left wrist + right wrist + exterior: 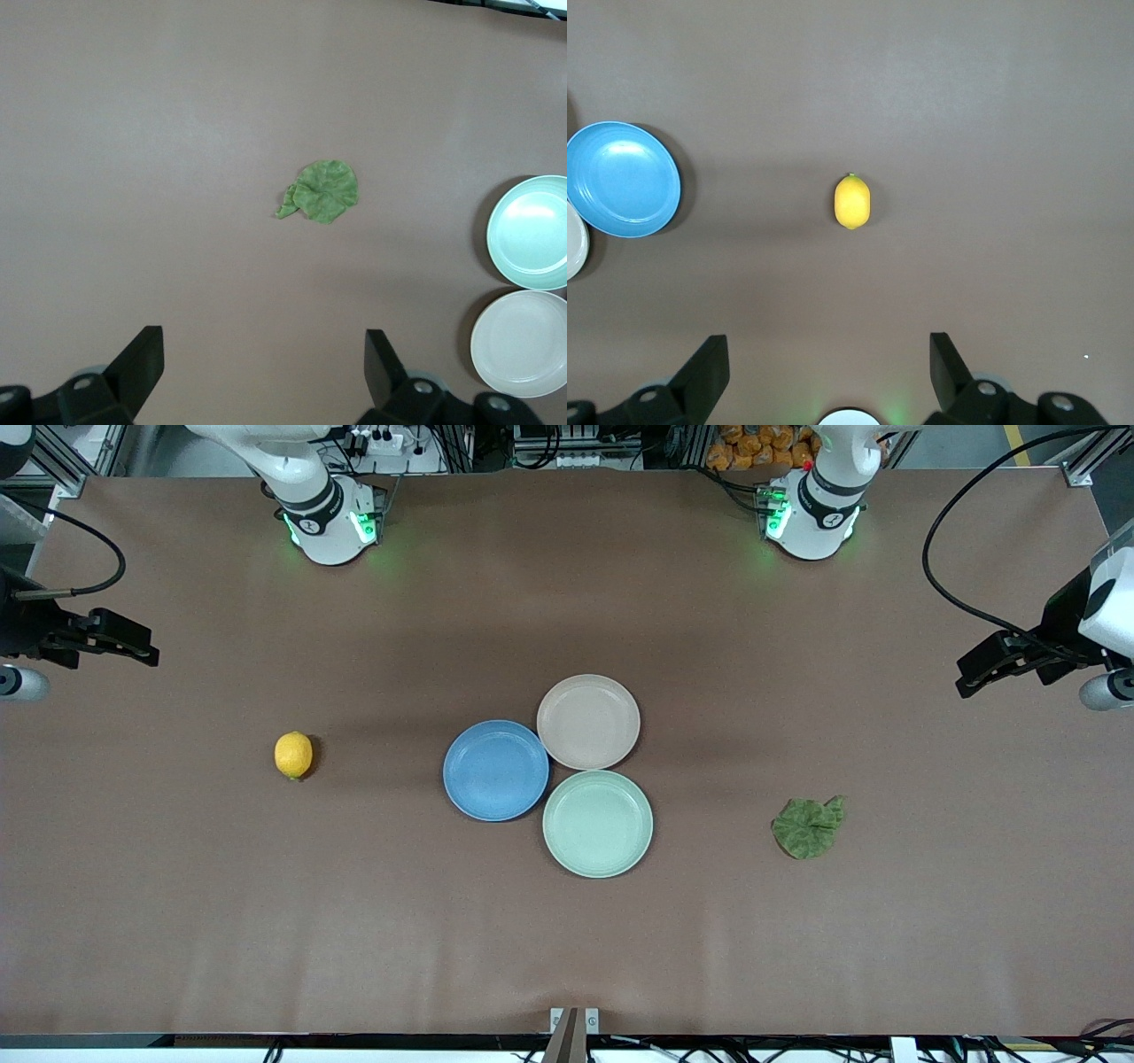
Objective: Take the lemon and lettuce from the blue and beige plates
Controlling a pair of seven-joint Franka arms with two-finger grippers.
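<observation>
The lemon (pixel 293 755) lies on the bare table toward the right arm's end, apart from the plates; it also shows in the right wrist view (pixel 852 201). The lettuce (pixel 808 828), a crumpled green leaf, lies on the bare table toward the left arm's end and shows in the left wrist view (pixel 324 191). The blue plate (pixel 495 771) and the beige plate (pixel 587 721) sit empty mid-table, touching. My right gripper (pixel 146 654) (pixel 828 345) is open and empty, high over its end of the table. My left gripper (pixel 970 677) (pixel 264 341) is open and empty, high over its end.
A pale mint-green plate (pixel 597 823), empty, sits against the blue and beige plates, nearer to the front camera. The brown table (pixel 266 921) is bare around the lemon and the lettuce. Black cables hang by both grippers at the table's ends.
</observation>
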